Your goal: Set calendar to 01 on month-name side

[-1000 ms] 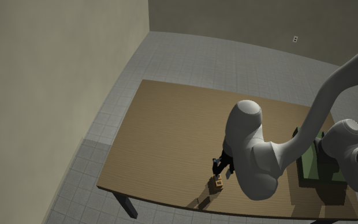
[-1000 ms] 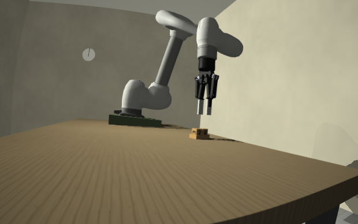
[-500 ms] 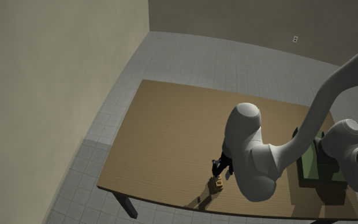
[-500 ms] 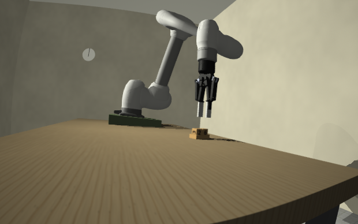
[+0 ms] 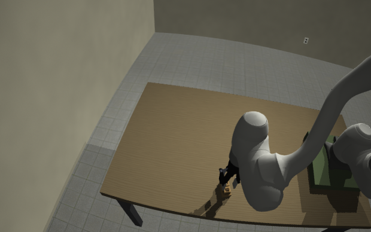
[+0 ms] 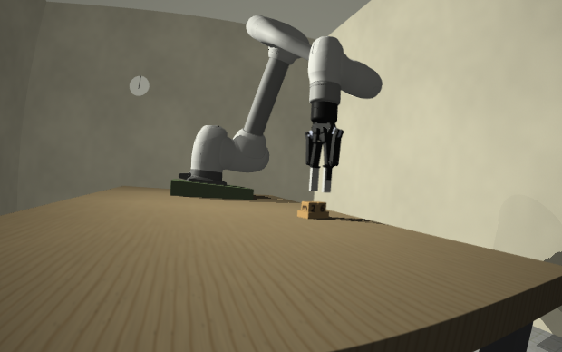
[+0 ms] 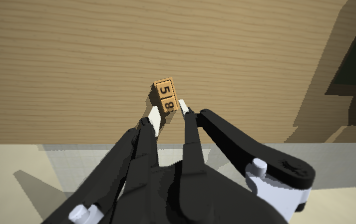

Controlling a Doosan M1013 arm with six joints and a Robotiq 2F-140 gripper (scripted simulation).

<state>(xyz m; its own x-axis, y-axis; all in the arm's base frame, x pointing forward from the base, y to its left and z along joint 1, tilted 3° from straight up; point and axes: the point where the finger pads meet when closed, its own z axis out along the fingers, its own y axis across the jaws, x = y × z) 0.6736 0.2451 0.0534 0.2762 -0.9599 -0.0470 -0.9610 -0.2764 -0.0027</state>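
The small wooden calendar (image 5: 226, 190) stands near the table's front edge, with both cubes sitting in its tray. In the wrist view the cubes' top faces (image 7: 166, 95) read 5 and 8. In the exterior view the calendar (image 6: 313, 213) shows dark marks on its side that are too small to read surely. My gripper (image 6: 320, 186) hangs straight down, a short way above the calendar, touching nothing. Its fingers stand a narrow gap apart with nothing between them. It also shows in the top view (image 5: 228, 180), partly hidden by the arm.
The arm's green base plate (image 5: 324, 167) sits at the table's right end and also shows in the exterior view (image 6: 210, 189). The table's front edge (image 5: 179, 209) runs close by the calendar. The big white arm link (image 5: 257, 161) hangs over the calendar's right side.
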